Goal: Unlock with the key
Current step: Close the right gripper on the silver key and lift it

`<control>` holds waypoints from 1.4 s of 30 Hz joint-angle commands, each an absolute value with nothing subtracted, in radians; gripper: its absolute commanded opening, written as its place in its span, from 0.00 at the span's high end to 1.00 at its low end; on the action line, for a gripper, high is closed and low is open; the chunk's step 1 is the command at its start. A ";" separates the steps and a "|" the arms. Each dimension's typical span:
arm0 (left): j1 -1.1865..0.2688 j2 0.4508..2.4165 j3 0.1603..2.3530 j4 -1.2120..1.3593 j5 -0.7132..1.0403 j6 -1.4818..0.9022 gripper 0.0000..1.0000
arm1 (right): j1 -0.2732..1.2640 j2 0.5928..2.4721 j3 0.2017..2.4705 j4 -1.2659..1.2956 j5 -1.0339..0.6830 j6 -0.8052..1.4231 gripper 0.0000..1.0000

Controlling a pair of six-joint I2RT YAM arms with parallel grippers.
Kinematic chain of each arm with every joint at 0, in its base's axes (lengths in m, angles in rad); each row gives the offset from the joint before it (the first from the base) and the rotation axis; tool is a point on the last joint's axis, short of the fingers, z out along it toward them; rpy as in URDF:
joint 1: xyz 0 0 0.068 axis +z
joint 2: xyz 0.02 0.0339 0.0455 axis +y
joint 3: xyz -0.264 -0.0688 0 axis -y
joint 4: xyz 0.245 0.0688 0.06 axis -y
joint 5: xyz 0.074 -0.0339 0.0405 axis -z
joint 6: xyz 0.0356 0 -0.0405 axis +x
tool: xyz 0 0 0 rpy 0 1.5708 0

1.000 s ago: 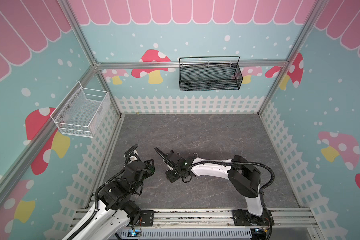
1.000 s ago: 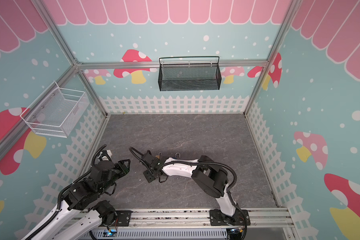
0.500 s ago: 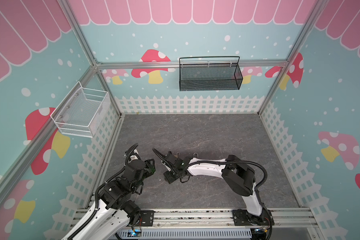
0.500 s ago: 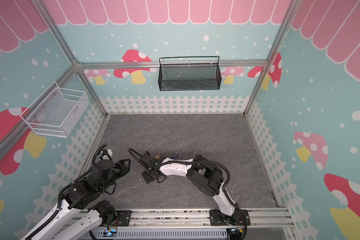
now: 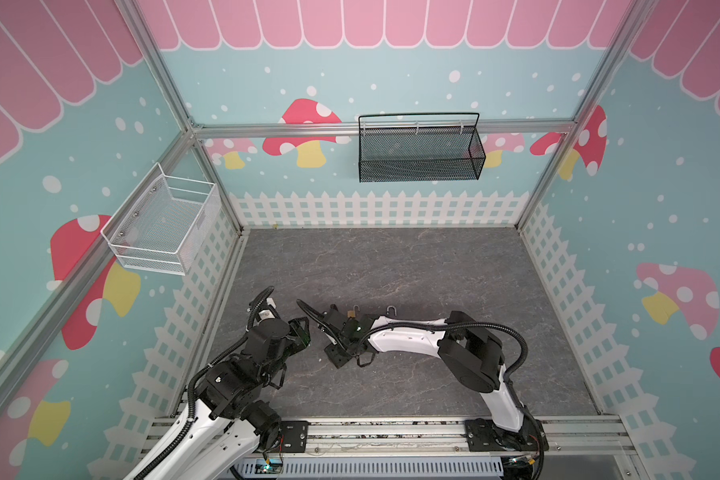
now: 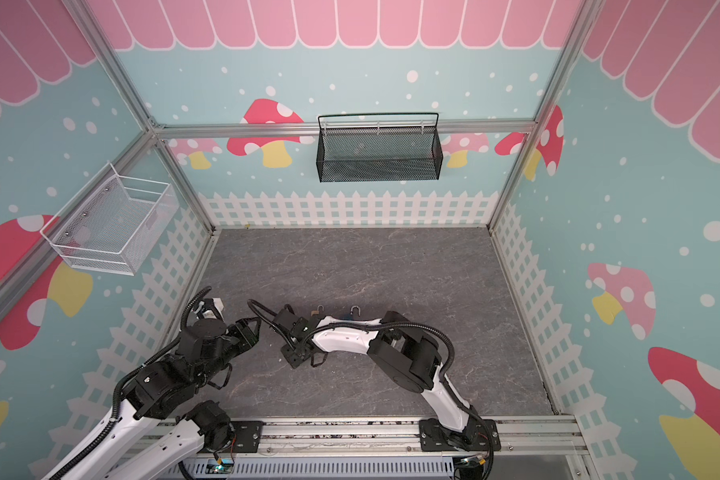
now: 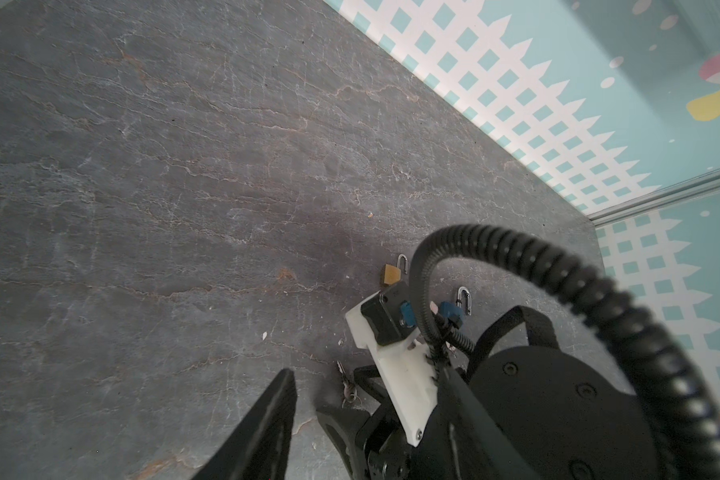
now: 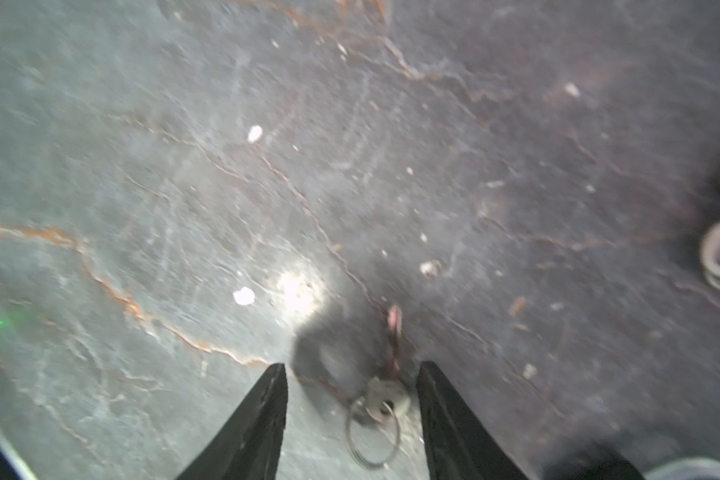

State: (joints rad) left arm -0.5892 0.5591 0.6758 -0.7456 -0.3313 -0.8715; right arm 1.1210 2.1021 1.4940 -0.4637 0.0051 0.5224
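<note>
A small silver key [image 8: 385, 395] on a wire ring [image 8: 373, 436] lies flat on the grey floor. My right gripper [image 8: 353, 368] hangs low over it, open, one finger on each side and neither touching it. Both top views show that gripper [image 5: 348, 359] [image 6: 304, 359] pointing down at the floor, hiding the key. A brass padlock [image 7: 391, 274] [image 5: 352, 311] and a blue padlock [image 7: 449, 311] lie just behind the right wrist, and the blue one's shackle [image 5: 391, 309] shows beside the arm. My left gripper [image 5: 302, 332] hovers open and empty to the left. Both of its fingers [image 7: 267, 428] show.
The floor [image 5: 412, 266] is a grey stone-pattern mat. A black mesh basket [image 5: 418, 151] hangs on the back wall and a white wire basket [image 5: 163, 226] on the left wall. The two grippers stand close together near the front left. An aluminium rail [image 5: 391, 432] runs along the front.
The right arm's elbow has swung a little to the left while its gripper stayed low over the key. The left arm has not moved.
</note>
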 commanded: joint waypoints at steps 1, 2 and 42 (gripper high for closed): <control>-0.581 0.555 0.695 -0.767 -0.325 -0.892 0.46 | 1.123 2.057 1.456 -0.558 0.085 0.508 0.46; -0.580 0.558 0.694 -0.765 -0.325 -0.895 0.45 | 1.123 2.050 1.449 -0.560 0.091 0.508 0.47; -0.579 0.538 0.675 -0.749 -0.293 -0.930 0.46 | 1.116 2.080 1.428 -0.466 0.060 0.487 0.81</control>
